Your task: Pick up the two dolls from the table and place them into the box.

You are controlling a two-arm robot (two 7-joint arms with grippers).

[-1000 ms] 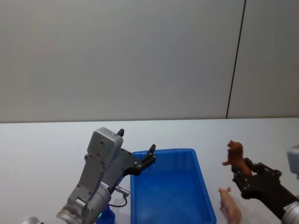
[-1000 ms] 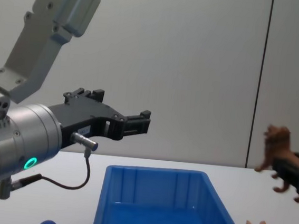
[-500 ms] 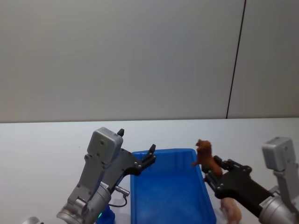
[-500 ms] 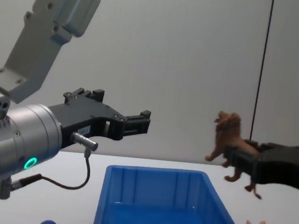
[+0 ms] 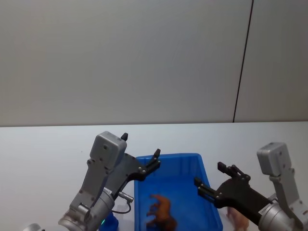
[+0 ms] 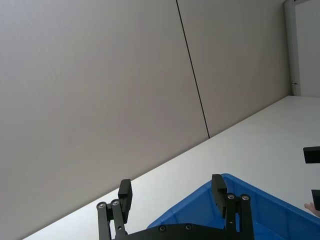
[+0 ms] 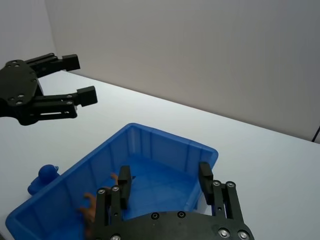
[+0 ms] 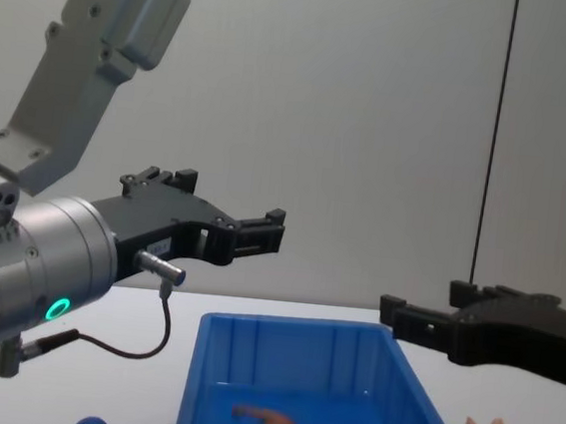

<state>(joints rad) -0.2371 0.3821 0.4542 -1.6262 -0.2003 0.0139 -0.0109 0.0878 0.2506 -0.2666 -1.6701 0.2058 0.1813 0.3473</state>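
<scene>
1. The box [image 5: 168, 156] sits on the white bench [image 5: 43, 144]. The reddish-brown doll [image 5: 161, 211] lies inside it on the floor, toward the near-left part.
2. The right hand [image 5: 209, 174] hovers above the box's right rim, fingers spread and holding nothing. That is a releasing posture, high enough that a toy let go there falls within the walls.
3. The pink pig doll [image 5: 239, 220] rests on the bench just outside the box's right wall, beneath the right arm. The task looks half done, and the right hand seems best placed to fetch the pig.
4. The left hand [image 5: 140, 145] hangs above the box's far-left corner, open and empty, probably held high to leave the opening free.
</scene>
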